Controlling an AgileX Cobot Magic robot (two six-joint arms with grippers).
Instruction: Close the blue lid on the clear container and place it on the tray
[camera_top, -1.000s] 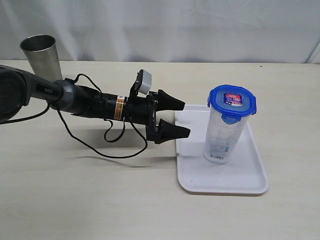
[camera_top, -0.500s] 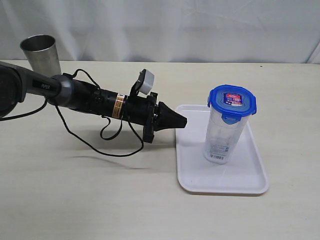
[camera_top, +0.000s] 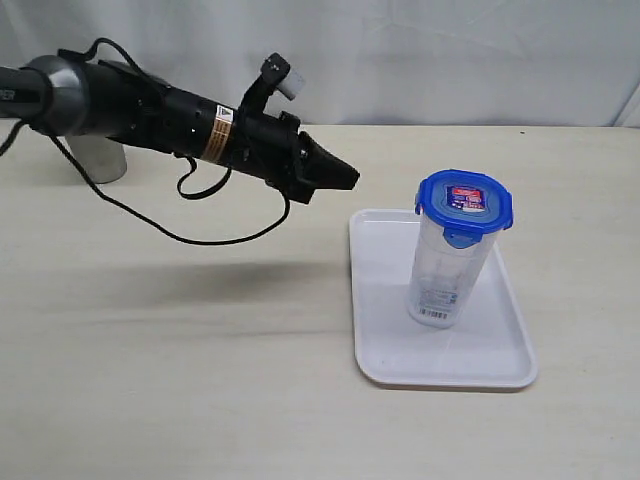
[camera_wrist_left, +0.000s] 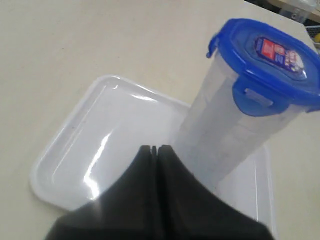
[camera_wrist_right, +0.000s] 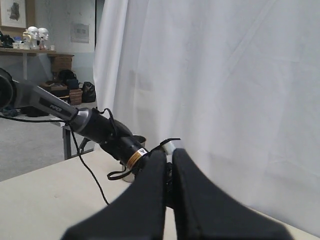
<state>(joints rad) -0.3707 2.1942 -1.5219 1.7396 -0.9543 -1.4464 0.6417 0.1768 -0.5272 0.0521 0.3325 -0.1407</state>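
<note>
The clear container (camera_top: 447, 265) stands upright on the white tray (camera_top: 400, 350), with the blue lid (camera_top: 464, 205) seated on its rim. The left wrist view shows the same container (camera_wrist_left: 220, 135), lid (camera_wrist_left: 270, 60) and tray (camera_wrist_left: 90, 150) from above. My left gripper (camera_top: 352, 181) hangs in the air to the left of the container, apart from it, its jaws shut with nothing between them; its tips (camera_wrist_left: 154, 149) show over the tray. My right gripper (camera_wrist_right: 169, 154) is shut and empty, off the exterior view.
A grey steel cup (camera_top: 100, 158) stands at the back left of the table, mostly hidden behind the left arm (camera_top: 150, 115). A black cable (camera_top: 170, 232) loops beneath that arm. A white curtain closes off the back.
My left gripper, open a second ago, has shut empty. The arm has since risen and pulled back from the tray's left edge. Container, lid and tray have not moved.
</note>
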